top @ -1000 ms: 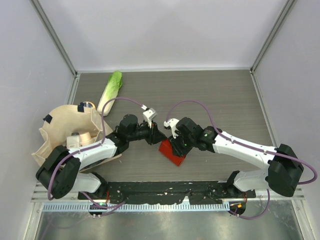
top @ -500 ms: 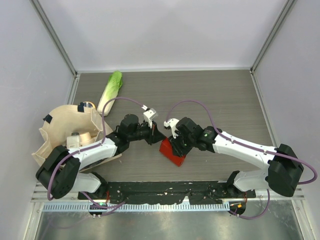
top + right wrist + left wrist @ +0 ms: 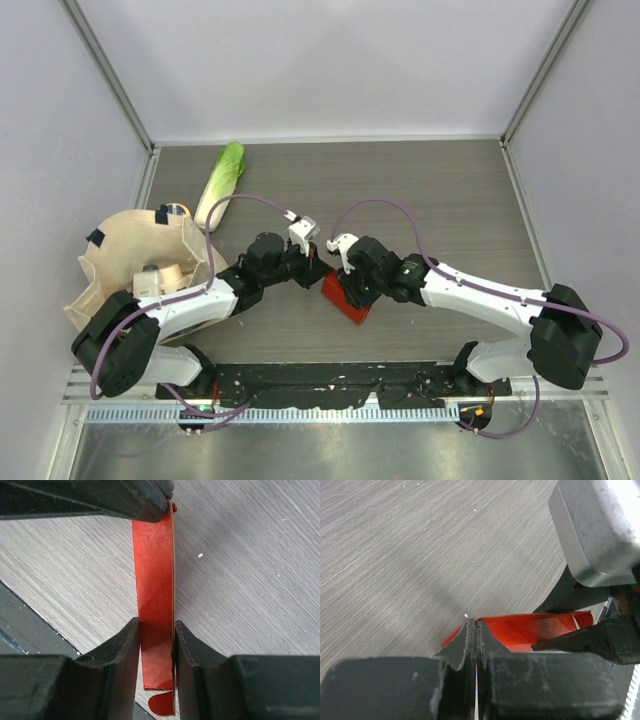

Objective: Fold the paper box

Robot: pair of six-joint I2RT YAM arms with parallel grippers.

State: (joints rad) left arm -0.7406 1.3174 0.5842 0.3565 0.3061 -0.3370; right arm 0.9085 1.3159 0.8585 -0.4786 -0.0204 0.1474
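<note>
The red paper box point(image 3: 347, 300) is held above the grey table just in front of both grippers, with one wall standing up. My left gripper point(image 3: 320, 274) is shut, its tips pinching the end of that red wall point(image 3: 530, 630). My right gripper point(image 3: 350, 284) is closed across the thickness of the box point(image 3: 156, 580), one finger point(image 3: 120, 655) on each side. The left gripper's tip point(image 3: 145, 502) meets the far end of the wall in the right wrist view. A small rounded red tab point(image 3: 162, 705) shows below the wall.
A beige tote bag point(image 3: 140, 265) with items in it lies at the left. A napa cabbage point(image 3: 220, 180) lies behind it. The black base rail point(image 3: 320, 380) runs along the near edge. Grey walls close in the table on both sides.
Both grippers keep their hold on the red box. The right wrist has shifted slightly left and the left arm slightly towards the box, which sits a little further back.
</note>
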